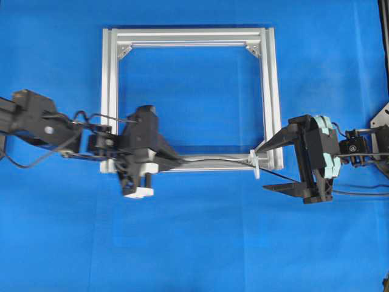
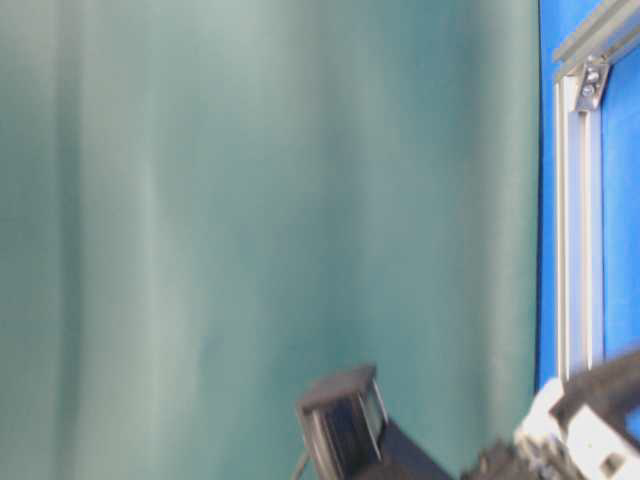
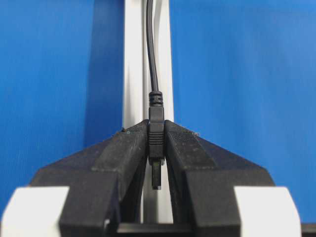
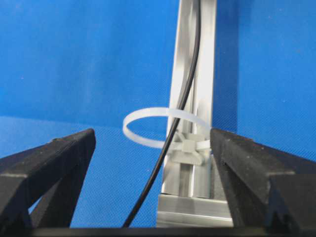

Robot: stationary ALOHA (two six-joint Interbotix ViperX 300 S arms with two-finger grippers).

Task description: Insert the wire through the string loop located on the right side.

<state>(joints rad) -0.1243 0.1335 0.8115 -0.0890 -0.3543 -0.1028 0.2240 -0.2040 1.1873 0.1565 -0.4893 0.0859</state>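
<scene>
A: Wire point(image 4: 170, 148) is already thru the string loop point(image 4: 163, 126), far as I can tell. From the right wrist cam it runs down along the frame bar point(image 4: 205, 59) and passes inside the white ring.

B: Yep. Overhead, the loop sits at the frame's bottom-right corner, w/ the wire lying along the bottom bar and trailing out past it to the right.

A: Who's got it?

B: Left gripper point(image 3: 156, 148) is clamped on the plug end, jaws narrow, plug tip poking out behind the pads. Right gripper point(image 1: 281, 163) is spread wide, holding nothing, one finger just beside the loop and the wire tail betw. its fingers.

A: So which step?

B: Pull-thru, I'd say. Next move prob. calls for the left one to keep pulling the wire thru the loop w/o snagging the tie, while the right stays open.
</scene>
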